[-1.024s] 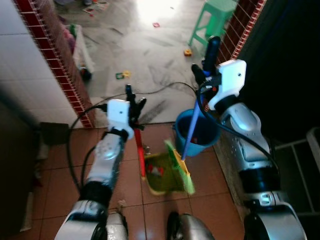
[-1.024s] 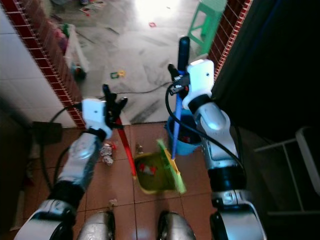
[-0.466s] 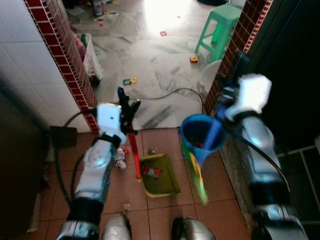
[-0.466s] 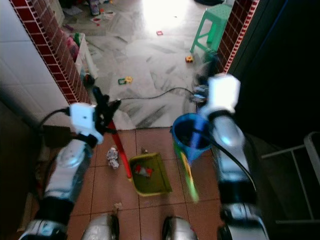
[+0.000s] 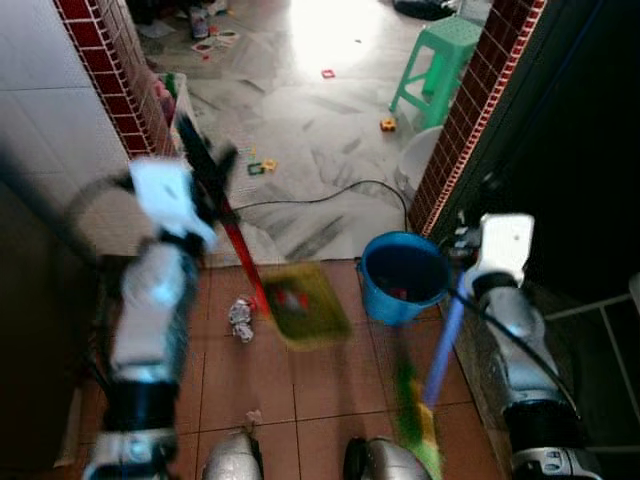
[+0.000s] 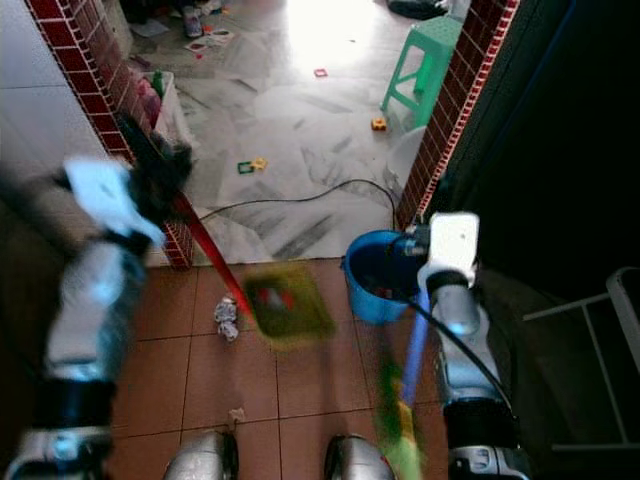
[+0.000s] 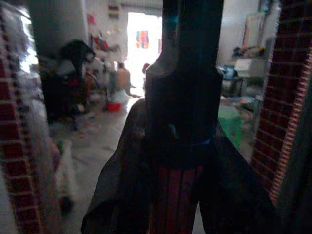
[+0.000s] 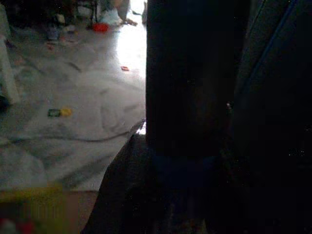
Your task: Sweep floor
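Your left gripper (image 5: 205, 165) jaws clamp the red dustpan handle (image 5: 243, 262); it slants down to the blurred yellow-green dustpan (image 5: 303, 303) above the tiles, arm raised. Right gripper (image 5: 470, 243) jaws grip the blue broom (image 5: 437, 350), near-upright, green bristles (image 5: 413, 425) at the floor (image 5: 320, 385), beside the blue bucket (image 5: 402, 275).

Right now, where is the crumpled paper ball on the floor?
In the head views, the crumpled paper ball lies on the brown tiles, on the robot's left, just beside the red handle and left of the blurred yellow-green dustpan.
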